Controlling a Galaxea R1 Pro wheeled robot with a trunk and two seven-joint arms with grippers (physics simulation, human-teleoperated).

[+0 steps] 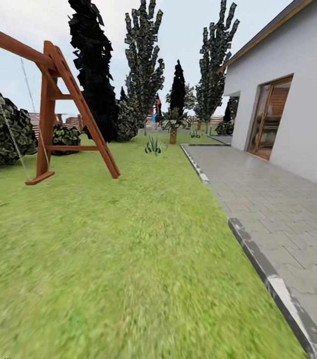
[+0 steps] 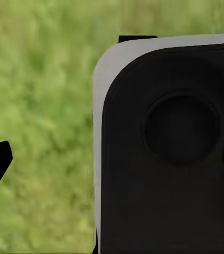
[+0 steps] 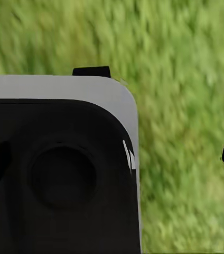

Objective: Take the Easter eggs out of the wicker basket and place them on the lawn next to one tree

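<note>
Robot's in transit over the lawn; wicker basket and eggs aren't in sight, so location unknown, likely farther into the garden. Head view: swing frame on the left, paved path with a grey curb on the right beside the house, and candidate trees with thin pale trunks at the far end. Both wrist views show blurred grass behind a dark robot body panel; fingers' opening can't be told, nothing visibly held. Risks: base clipping the swing leg or the curb while driving, mistaking the all-black columnar tree or the small palm for the target, and driving past the basket unseen.
</note>
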